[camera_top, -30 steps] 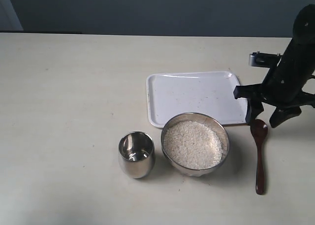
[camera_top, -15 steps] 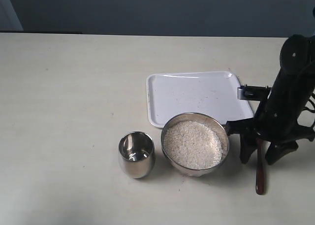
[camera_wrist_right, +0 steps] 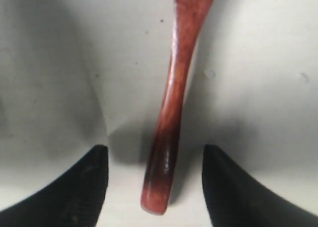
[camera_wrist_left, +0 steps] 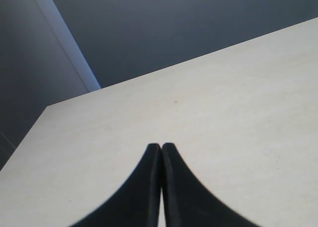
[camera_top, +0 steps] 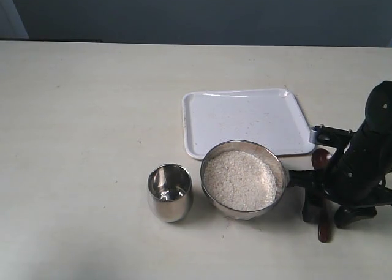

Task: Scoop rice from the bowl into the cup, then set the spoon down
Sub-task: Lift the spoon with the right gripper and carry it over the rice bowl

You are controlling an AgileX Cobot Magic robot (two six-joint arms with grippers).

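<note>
The steel bowl (camera_top: 282,170) stands at the table's middle front, heaped with white rice (camera_top: 239,179). Left of it stands the small steel cup (camera_top: 169,193); I cannot tell whether it holds any rice. The dark reddish-brown wooden spoon (camera_top: 324,233) lies flat on the table right of the bowl, mostly hidden under my right arm. My right gripper (camera_top: 329,217) is low over the spoon's handle (camera_wrist_right: 171,113), open, with one black finger (camera_wrist_right: 79,187) on each side and not touching the wood. My left gripper (camera_wrist_left: 161,146) is shut on nothing, above bare table; it is out of the exterior view.
A white rectangular tray (camera_top: 245,117) lies just behind the bowl. The table's back edge meets a dark wall.
My right arm has come down and toward the front of the table, from over the spoon's round end to low over its handle. The spoon, bowl and cup have stayed put.
</note>
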